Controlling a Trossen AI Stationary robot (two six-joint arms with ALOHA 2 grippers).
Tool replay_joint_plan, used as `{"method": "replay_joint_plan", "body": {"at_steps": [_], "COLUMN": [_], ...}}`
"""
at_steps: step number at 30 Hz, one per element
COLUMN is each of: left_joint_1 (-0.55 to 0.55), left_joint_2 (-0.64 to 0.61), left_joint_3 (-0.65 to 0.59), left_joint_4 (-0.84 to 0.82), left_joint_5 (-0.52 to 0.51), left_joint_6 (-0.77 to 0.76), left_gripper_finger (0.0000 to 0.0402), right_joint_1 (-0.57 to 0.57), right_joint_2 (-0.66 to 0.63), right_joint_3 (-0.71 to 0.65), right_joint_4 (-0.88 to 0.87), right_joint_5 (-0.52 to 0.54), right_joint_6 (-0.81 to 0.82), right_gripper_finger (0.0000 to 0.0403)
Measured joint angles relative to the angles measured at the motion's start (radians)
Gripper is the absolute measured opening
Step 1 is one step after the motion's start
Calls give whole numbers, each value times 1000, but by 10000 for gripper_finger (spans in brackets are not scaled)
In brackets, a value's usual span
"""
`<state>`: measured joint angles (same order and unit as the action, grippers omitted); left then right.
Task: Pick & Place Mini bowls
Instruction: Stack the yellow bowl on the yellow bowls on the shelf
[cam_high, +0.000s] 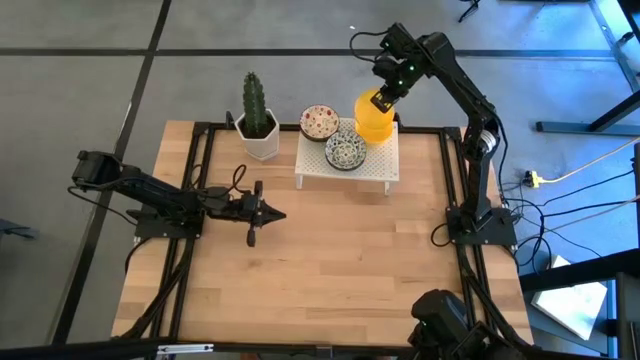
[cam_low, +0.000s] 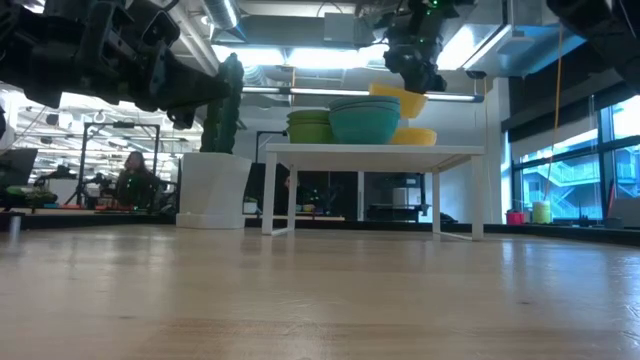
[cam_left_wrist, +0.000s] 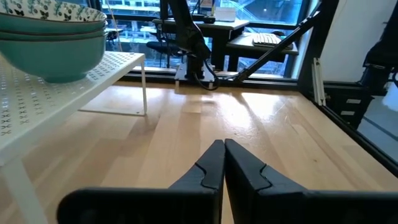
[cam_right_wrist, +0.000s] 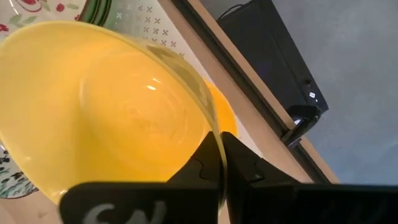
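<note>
Right end effector (cam_high: 381, 100) is pinching the rim of a yellow bowl (cam_high: 374, 112), lifting it tilted above the rack (cam_high: 347, 165). Bowl is looking light, rigid, glossy, likely slippery and breakable; rim pinch suits it. Being round, it has no long axis; mouth is tipping sideways. Left end effector (cam_high: 275, 215) is hanging pressed together over the bench (cam_high: 330, 270).

I count three bowl stacks (cam_high: 346, 150) on one white rack (cam_high: 347, 172), one cactus pot (cam_high: 259, 138), two arms.
</note>
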<state>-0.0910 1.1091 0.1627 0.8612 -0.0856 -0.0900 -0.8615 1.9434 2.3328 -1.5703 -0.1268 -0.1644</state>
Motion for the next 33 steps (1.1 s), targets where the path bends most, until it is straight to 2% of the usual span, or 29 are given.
{"method": "replay_joint_plan", "body": {"at_steps": [12,16,33], "left_joint_1": [-6,-19,-21], "left_joint_2": [0,0,0], "left_joint_3": [0,0,0], "left_joint_4": [0,0,0], "left_joint_5": [1,-1,-1], "left_joint_6": [-28,-23,-54], "left_gripper_finger": [6,8,5], "right_joint_1": [0,-4,-7], "right_joint_2": [0,0,0], "right_joint_3": [-147,-148,-148], "right_joint_4": [-1,-1,-1], "right_joint_5": [5,54,47], "right_joint_6": [-1,1,7], "right_gripper_finger": [1,5,10]}}
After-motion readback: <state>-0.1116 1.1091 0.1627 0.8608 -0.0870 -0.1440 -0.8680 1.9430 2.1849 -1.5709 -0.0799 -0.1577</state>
